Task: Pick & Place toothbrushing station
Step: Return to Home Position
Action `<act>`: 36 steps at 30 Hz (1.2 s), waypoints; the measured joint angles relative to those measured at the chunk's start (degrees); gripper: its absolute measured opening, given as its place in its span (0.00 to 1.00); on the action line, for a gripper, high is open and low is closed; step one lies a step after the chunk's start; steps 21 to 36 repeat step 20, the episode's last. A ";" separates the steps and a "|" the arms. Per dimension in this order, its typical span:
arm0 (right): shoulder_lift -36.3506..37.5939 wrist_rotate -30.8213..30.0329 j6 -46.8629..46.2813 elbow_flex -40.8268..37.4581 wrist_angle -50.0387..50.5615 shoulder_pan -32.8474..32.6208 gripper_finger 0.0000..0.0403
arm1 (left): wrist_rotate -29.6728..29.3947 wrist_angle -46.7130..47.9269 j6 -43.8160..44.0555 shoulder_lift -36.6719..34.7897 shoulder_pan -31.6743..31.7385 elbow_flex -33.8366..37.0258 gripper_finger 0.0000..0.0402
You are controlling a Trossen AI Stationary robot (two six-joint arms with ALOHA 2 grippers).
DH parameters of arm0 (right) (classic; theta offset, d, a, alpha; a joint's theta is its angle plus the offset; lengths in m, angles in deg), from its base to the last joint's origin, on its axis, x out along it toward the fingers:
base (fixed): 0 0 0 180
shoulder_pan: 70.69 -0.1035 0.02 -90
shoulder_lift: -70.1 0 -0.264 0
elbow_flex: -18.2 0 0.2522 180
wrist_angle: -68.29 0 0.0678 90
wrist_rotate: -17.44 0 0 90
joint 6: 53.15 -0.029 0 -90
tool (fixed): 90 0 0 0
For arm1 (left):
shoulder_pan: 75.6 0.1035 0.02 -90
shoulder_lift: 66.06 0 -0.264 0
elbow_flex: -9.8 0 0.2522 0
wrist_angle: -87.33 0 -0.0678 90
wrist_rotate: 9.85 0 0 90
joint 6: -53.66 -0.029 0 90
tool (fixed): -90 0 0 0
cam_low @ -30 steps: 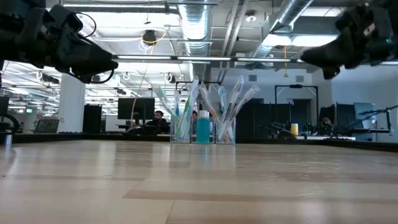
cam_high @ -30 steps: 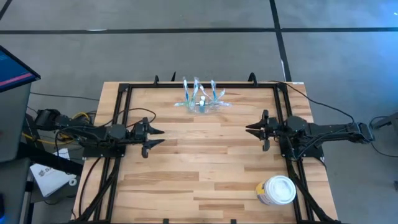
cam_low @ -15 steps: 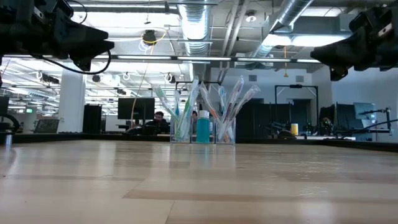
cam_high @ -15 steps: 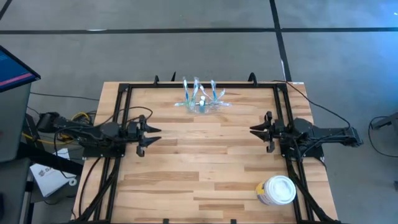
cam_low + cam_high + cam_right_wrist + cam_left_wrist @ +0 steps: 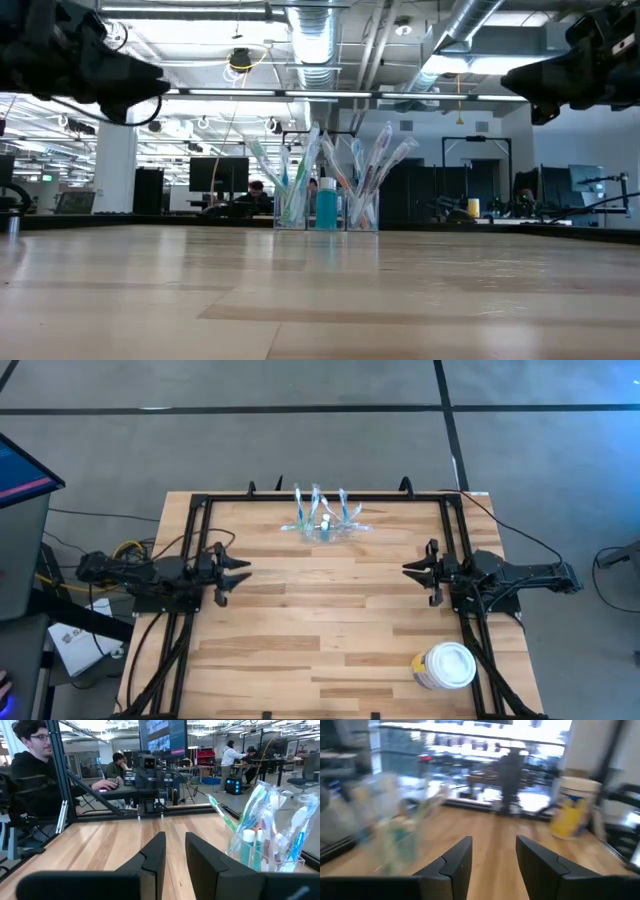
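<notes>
toothbrushing station (image 5: 343, 532) is clear, its bottles (image 5: 326, 210) blue, the tub (image 5: 443, 666) yellow and white-lidded.

1. Grippers on my rig: two, the left gripper (image 5: 243, 572) and the right gripper (image 5: 408, 570).
2. Wooden table (image 5: 330, 630): one.
3. Clear holder (image 5: 300, 225): one.
4. Blue bottles (image 5: 326, 208): two.
5. Wrapped toothbrushes (image 5: 268, 172): at least four. They overlap, so I cannot get an exact count.
6. White-lidded tub (image 5: 444, 666): one.
7. People beyond the table, from my right wrist view: four, a seated person (image 5: 30, 770), a second person (image 5: 118, 766), a standing person (image 5: 231, 751) and another beside that one.
</notes>
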 joint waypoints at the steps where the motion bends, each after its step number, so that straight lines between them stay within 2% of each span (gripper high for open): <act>1: 0.00 0.01 -0.04 -0.01 -0.02 -0.01 0.16 | -2.02 2.17 1.27 -2.07 0.02 0.00 0.36; 3: 0.00 0.01 -0.31 -0.02 -0.02 -0.01 0.16 | -0.83 2.14 2.49 -4.29 0.03 -0.19 0.36; 6: 0.00 0.01 -0.37 -0.02 0.05 -0.05 0.16 | 6.94 3.55 2.41 -4.13 -0.28 -0.67 0.36; 8: 0.00 0.01 -1.04 -0.02 0.72 -0.05 0.16 | 8.30 4.45 2.48 -4.29 -0.29 -0.89 0.36; 14: -1.21 0.16 -9.36 -0.02 1.89 -0.05 0.16 | 8.82 4.85 2.61 -0.65 -0.26 -0.42 0.36; 20: -1.73 0.05 -9.14 -0.02 1.91 0.16 0.16 | 8.83 4.38 2.61 4.21 -0.26 -0.32 0.36; 36: -1.73 0.05 -9.14 -0.02 1.91 0.16 0.16 | 8.83 4.38 2.61 4.21 -0.26 -0.32 0.36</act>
